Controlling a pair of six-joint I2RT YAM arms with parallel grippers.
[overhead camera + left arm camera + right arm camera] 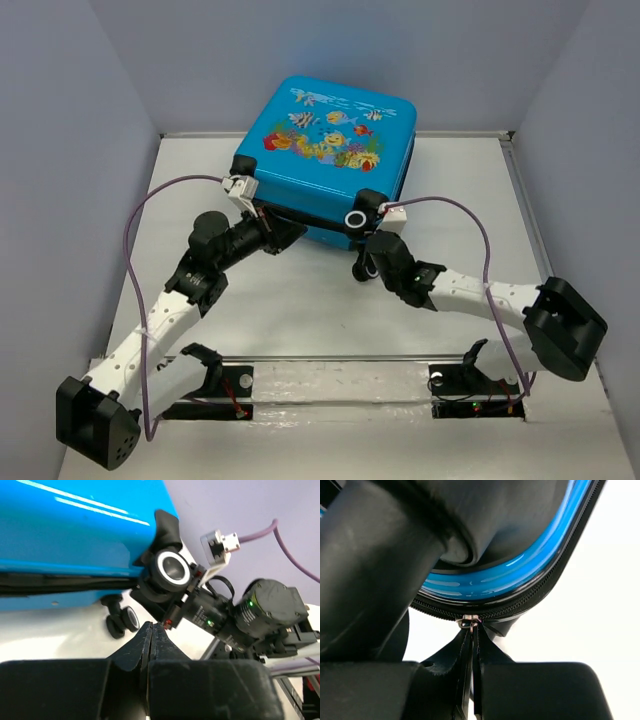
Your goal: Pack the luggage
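Note:
The luggage, a bright blue hard-shell suitcase with a fish print on top, lies at the back of the table with its halves together. At its front right corner my right gripper is shut on the metal zipper pull, which sits on the black zipper track under the blue shell. High by the front left edge, my left gripper is shut, with nothing visible between its jaws. It faces the blue shell, a wheel and the right arm's wrist.
Grey walls enclose the white table on three sides. Purple cables loop from both wrists. A black-and-white wheel sticks out at the suitcase's front right corner, beside the right wrist camera.

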